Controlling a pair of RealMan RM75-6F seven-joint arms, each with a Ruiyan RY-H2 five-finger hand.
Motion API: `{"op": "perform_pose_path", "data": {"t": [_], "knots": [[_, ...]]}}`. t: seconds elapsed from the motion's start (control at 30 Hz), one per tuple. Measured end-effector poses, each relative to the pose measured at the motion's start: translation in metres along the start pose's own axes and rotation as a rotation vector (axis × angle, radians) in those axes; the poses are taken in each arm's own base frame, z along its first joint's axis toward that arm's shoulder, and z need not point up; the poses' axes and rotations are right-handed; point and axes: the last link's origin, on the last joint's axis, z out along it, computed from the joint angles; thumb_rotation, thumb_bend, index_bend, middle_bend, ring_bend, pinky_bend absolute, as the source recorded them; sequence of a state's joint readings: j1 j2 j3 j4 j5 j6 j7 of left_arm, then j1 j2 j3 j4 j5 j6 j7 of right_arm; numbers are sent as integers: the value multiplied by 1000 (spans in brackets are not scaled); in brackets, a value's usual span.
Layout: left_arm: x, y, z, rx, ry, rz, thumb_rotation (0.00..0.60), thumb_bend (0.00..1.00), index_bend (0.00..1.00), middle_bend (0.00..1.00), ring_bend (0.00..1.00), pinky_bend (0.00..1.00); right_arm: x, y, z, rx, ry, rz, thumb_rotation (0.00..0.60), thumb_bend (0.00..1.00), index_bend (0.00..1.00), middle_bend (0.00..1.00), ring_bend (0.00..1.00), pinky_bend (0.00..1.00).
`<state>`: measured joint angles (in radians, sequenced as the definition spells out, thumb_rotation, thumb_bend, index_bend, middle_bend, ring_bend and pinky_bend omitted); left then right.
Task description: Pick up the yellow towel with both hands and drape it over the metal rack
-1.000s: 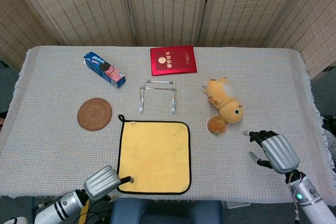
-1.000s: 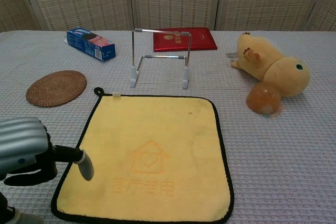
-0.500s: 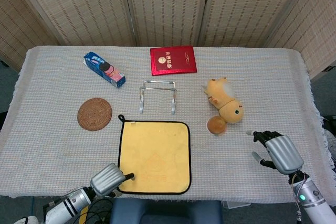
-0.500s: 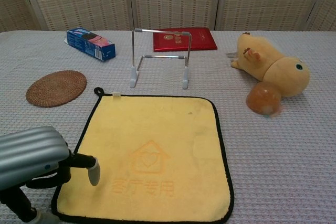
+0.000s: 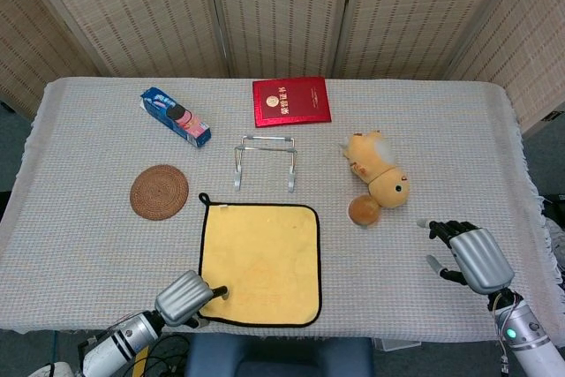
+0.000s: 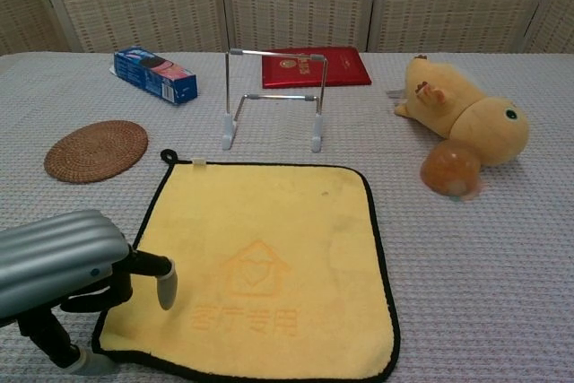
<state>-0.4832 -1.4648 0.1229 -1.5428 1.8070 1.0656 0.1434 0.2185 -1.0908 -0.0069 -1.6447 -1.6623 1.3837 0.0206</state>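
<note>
A: Head view? 
B: Towel (image 5: 260,261) flat, near of rack (image 5: 265,162). Left hand (image 5: 187,297) at its near-left corner, grip unclear. Right hand (image 5: 470,254) far right, fingers apart, empty.
A: Chest view?
B: Left hand (image 6: 67,266) at the corner, one fingertip down on the towel (image 6: 260,266). Still can't tell.

Chest view cuts off the left robot hand (image 6: 67,266) at the left edge, and the towel's (image 6: 269,257) near-left corner shows between its fingers, but whether it's actually gripping is anyone's guess. The right robot hand (image 5: 468,253) only appears from the head camera.
</note>
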Motion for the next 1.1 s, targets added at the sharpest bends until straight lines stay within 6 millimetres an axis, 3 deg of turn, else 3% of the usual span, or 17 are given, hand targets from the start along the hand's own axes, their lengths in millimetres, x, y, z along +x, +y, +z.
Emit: {"op": "perform_pose_path", "data": {"t": [0.23,0.47,0.73,1.1], "knots": [[-4,0,3,0,1,-13,600,272,487,987,914,1000,0,0,0,1,1,2,600,326,259,448,447,455],[-5,0,4,6,-10,30,600,308,470,989,914,1000,-1,1,0,1,-2,3,600,326,259,454,455,455],[-4,3,5,9,-26,62,600,363,568,996,921,1000,-2,2,1,-1,-2,5,600,326,259,455,457,455],[-5,7,2,20,-24,77,600,469,613,1000,922,1000,-10,-7,1,46,-22,13,600,326,278,478,473,455]]}}
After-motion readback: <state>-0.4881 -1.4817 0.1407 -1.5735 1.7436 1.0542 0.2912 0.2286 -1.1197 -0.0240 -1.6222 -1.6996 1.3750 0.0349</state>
